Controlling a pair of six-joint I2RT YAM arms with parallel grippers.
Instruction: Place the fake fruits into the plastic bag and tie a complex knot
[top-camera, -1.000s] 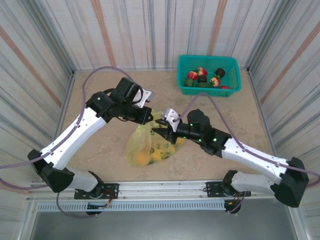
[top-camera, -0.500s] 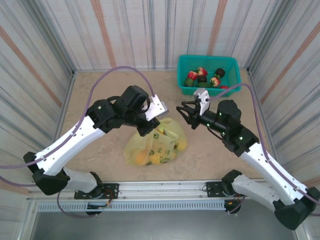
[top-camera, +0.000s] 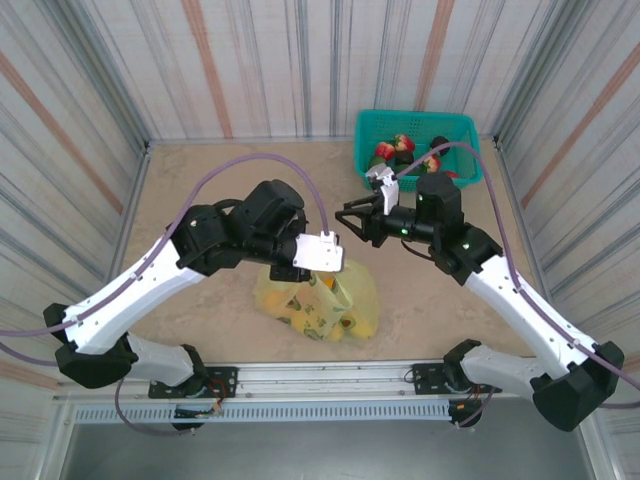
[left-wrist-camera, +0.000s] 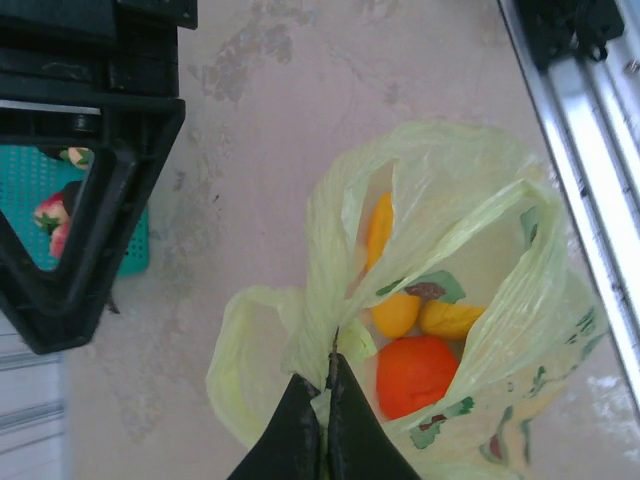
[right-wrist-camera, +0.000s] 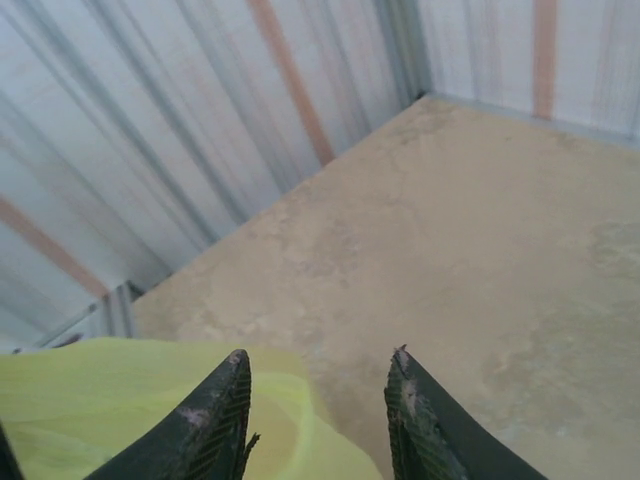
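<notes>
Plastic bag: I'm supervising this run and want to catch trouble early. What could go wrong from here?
1. The left fingers pinch only a thin fold of the plastic bag, which could slip or tear under the load.
2. The bag's mouth gapes with the fake fruits exposed, so a tilt might spill them.
3. The right fingers are open and empty close to the film, and might snag it.

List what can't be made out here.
- Left wrist: plastic bag folds and the lower edge hide some fake fruits; no count.
- Top external: the left arm's wrist covers the left gripper's pinch on the bag.
- Top external: right arm and cable cross the teal basket; contents too small.
- Right wrist: bag blurred, cut by the lower edge behind the open right gripper.
</notes>
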